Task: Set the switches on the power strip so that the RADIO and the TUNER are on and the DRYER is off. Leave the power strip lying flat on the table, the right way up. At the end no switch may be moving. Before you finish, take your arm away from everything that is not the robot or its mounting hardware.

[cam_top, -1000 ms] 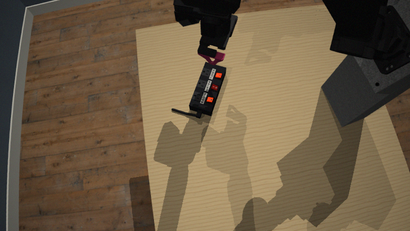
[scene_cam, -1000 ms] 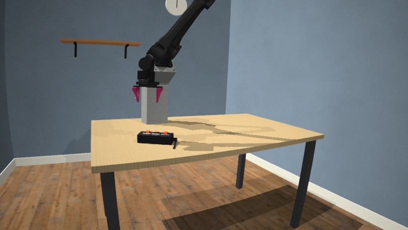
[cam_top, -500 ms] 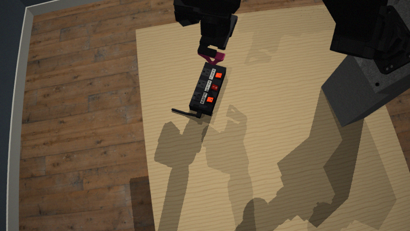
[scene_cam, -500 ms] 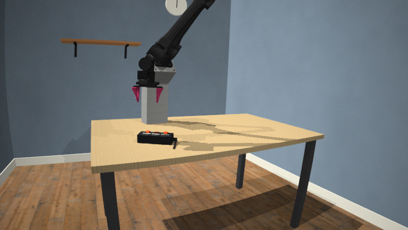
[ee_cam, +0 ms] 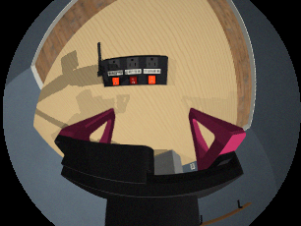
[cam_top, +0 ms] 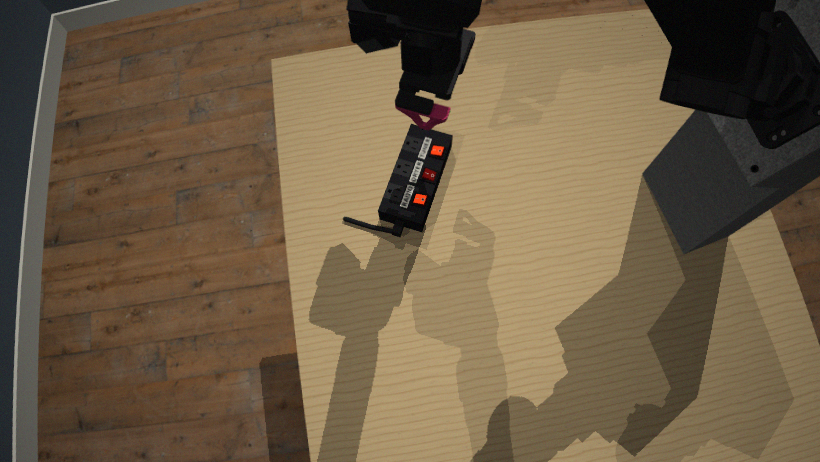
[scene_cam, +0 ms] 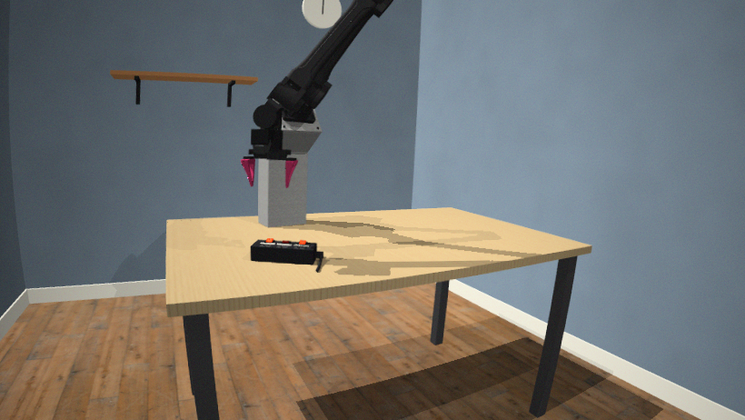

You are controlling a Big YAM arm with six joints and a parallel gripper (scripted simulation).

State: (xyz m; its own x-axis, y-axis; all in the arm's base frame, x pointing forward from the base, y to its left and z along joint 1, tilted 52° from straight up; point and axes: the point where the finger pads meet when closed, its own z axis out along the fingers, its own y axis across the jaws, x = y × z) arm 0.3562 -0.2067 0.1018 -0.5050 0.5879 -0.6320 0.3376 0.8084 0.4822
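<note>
The black power strip (cam_top: 401, 192) (scene_cam: 283, 252) (ee_cam: 134, 66) lies flat on the table, right way up, with a short cord stub (cam_top: 370, 224) at one end. It has three red rocker switches. The TUNER switch (cam_top: 437, 150) and the RADIO switch (cam_top: 420, 199) look bright orange. The DRYER switch (cam_top: 429, 173) in the middle looks darker red. My gripper (cam_top: 427, 114) (scene_cam: 269, 184) (ee_cam: 151, 112) has magenta fingers, is open and empty. It hangs well above the table, over the TUNER end of the strip.
The wooden table (cam_top: 573, 241) (scene_cam: 417, 235) carries the arm's grey pedestal (cam_top: 705, 189) (scene_cam: 281, 208) behind the strip. The table's left edge is close to the strip. Arm shadows fall across the top. A shelf (scene_cam: 182, 76) hangs on the back wall.
</note>
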